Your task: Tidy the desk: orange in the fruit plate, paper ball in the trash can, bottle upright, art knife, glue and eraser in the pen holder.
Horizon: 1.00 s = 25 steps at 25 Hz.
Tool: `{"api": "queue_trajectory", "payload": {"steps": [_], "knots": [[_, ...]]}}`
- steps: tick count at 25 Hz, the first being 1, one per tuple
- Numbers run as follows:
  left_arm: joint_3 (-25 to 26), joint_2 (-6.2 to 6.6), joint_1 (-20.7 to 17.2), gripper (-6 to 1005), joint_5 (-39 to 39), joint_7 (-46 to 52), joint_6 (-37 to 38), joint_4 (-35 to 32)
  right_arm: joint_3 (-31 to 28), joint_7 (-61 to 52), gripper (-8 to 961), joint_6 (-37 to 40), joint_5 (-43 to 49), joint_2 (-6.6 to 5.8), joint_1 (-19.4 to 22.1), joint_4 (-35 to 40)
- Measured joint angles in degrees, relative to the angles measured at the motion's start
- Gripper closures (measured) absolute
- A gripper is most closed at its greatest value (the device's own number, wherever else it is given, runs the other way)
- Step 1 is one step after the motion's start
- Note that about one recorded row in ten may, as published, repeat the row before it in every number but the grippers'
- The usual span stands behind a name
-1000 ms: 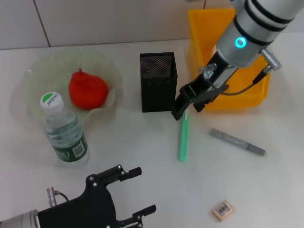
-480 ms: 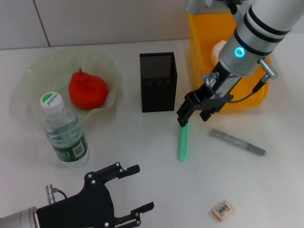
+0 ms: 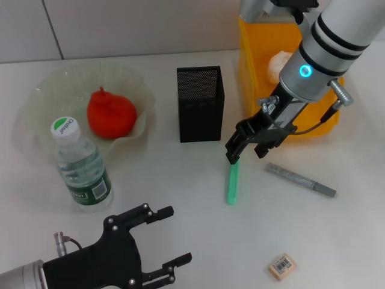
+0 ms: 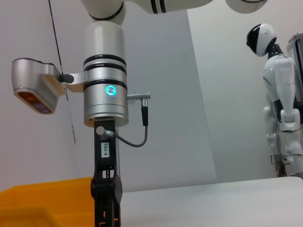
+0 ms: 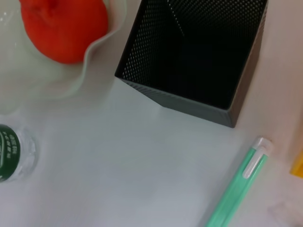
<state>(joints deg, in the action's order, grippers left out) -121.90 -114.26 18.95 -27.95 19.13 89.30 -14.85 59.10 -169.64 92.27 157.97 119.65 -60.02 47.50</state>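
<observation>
Green plastic marks the next job: in the head view the art knife [image 3: 232, 183] lies flat on the white desk [image 3: 180, 180] just in front of the black mesh pen holder [image 3: 200, 103], with the right gripper [image 3: 246, 147] hovering over its far end, fingers spread and holding nothing. Left of the pen holder, the orange [image 3: 111, 113] already sits in the translucent fruit plate [image 3: 135, 81] and the water bottle [image 3: 81, 168] stands upright beside it; right of the pen holder is the yellow trash bin [image 3: 255, 54], with a pale wad that looks like the paper ball [image 3: 278, 63] inside. The grey glue stick [image 3: 301, 179] and tan eraser [image 3: 282, 265] lie loose, well in front of the pen holder, and the left gripper [image 3: 157, 241] waits spread open and empty at the near edge. From the left wrist view, the right arm's white links, silver wrist [image 4: 106, 101] and black gripper show beside the bin; a white humanoid figure [image 4: 282, 101] stands far behind. In the right wrist view, the knife [image 5: 236, 189] runs diagonally away from the pen holder [image 5: 199, 52], its clip end near one corner. A risk, to my eye: the knife is thin and flat, so the fingers might skid it along the smooth desk, or grip near the end and let it swing against the holder's rim.
</observation>
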Motion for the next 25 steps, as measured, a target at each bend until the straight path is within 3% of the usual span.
{"api": "queue_trajectory", "payload": {"steps": [11,14,19,20,23,25], "knots": [[0.0,0.0,-0.3,312,0.0,0.0,0.0,0.0,-1.3,0.2,314,-0.7,1.2,-0.21,1.0,-0.9],[0.1,0.0,-0.4,312,0.0,0.0,0.0,0.0,0.0,3.4,316,0.8,-0.5,-0.35,2.1,2.1],[0.4,-0.03,-0.6,312,0.0,0.0,0.0,0.1,0.3,17.3,318,5.4,-5.8,-0.55,5.6,11.0],[0.4,-0.03,-0.6,312,0.0,0.0,0.0,0.1,0.0,25.8,318,7.4,-7.3,-1.0,6.2,13.6],[0.6,-0.11,-0.9,312,0.5,0.4,0.2,0.1,0.0,33.4,319,8.8,-8.0,-1.51,6.4,15.0],[1.6,-0.44,-1.2,313,0.5,1.1,0.4,0.1,1.2,45.9,320,10.7,-7.8,-1.8,6.4,16.7]]}}
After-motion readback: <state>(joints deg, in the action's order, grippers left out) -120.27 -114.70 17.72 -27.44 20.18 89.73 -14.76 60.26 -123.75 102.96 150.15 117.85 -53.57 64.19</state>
